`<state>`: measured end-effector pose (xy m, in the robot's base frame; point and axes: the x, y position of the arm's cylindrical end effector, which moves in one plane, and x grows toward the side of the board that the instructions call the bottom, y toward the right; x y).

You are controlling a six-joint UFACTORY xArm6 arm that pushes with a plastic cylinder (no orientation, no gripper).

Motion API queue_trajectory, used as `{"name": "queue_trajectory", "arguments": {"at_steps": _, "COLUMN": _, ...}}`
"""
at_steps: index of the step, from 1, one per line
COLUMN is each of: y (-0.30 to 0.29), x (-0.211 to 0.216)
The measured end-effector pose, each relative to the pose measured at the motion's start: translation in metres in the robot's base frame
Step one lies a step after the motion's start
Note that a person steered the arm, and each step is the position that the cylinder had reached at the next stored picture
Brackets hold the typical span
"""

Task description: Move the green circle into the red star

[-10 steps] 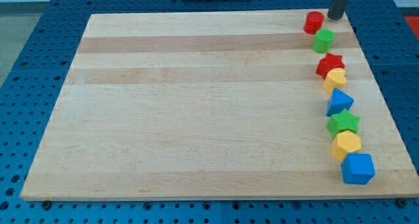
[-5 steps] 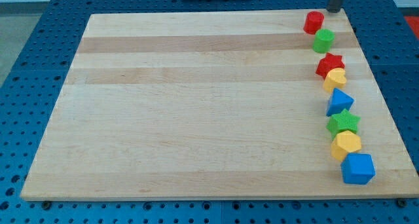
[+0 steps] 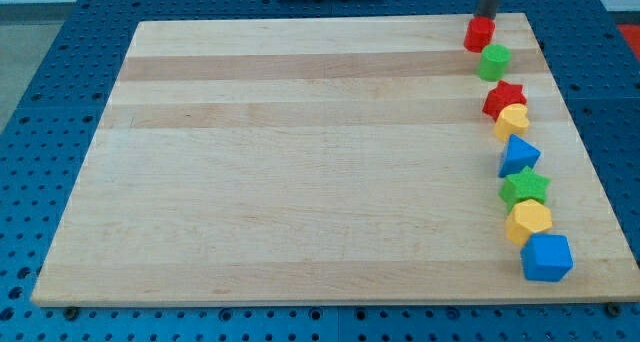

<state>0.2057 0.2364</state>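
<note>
While my tip hovered just above the red block, the green circle sat just below that block, apart from the red star. My tip had moved level to get there; I had no gripper to close.

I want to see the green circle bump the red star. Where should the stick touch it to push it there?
There is no gripping here, only pushing. My tip should meet the green circle on its side toward the view's top, since the red star lies just below it. The red block crowds that side at upper left, so coming from the upper right probably works best.
</note>
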Motion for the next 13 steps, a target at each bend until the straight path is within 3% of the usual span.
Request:
{"name": "queue_trajectory", "arguments": {"at_steps": 3, "y": 0.008, "x": 0.026}}
{"name": "queue_trajectory", "arguments": {"at_steps": 4, "y": 0.008, "x": -0.003}}
{"name": "queue_trajectory", "arguments": {"at_steps": 6, "y": -0.015, "x": -0.01}}
{"name": "queue_trajectory", "arguments": {"at_steps": 11, "y": -0.018, "x": 0.102}}
{"name": "queue_trajectory", "arguments": {"at_steps": 13, "y": -0.018, "x": 0.121}}
